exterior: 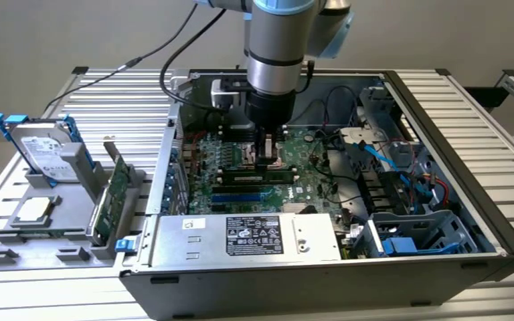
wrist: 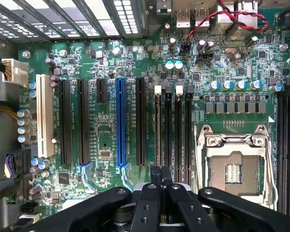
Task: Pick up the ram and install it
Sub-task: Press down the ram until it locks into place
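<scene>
Exterior view: arm reaching down into the open case [exterior: 471, 221], gripper [exterior: 264, 155] low over the board; the ram [exterior: 259, 177] lies in a slot just under it, seemingly seated. Fingers look closed together; whether they pinch the ram I cannot tell. By my judgement the ram is light, stiff, fragile, best held by its long edges. Wrist view: closed fingers [wrist: 160, 176] over the memory slots [wrist: 173, 125], with the empty CPU socket [wrist: 234, 169] alongside, detail the exterior view hides.

Robotics lab, aluminium-profile bench [exterior: 471, 127], opened PC case [exterior: 436, 120]
</scene>
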Motion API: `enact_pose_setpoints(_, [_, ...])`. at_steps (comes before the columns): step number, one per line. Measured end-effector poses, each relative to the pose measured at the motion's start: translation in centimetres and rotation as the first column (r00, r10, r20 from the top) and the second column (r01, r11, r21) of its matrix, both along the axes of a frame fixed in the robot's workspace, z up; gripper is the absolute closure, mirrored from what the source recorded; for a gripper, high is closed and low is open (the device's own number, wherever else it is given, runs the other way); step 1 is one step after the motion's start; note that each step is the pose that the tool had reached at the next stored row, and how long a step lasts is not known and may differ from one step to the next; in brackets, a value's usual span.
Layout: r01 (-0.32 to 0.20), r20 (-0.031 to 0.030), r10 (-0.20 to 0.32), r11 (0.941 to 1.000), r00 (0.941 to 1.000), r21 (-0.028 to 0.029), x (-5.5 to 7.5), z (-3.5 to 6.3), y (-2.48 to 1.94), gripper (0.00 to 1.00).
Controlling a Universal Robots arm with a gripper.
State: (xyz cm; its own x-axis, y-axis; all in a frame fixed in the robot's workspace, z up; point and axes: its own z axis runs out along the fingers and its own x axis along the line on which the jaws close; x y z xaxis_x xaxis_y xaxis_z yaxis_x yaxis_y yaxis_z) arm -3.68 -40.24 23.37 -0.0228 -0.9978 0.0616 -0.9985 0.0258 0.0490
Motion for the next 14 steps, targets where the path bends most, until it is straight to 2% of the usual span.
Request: enact_pose_setpoints(14, [0.0,-0.0001,0.0,1.0,1.0,-0.0002,-0.01,-0.23,0.13,0.89])
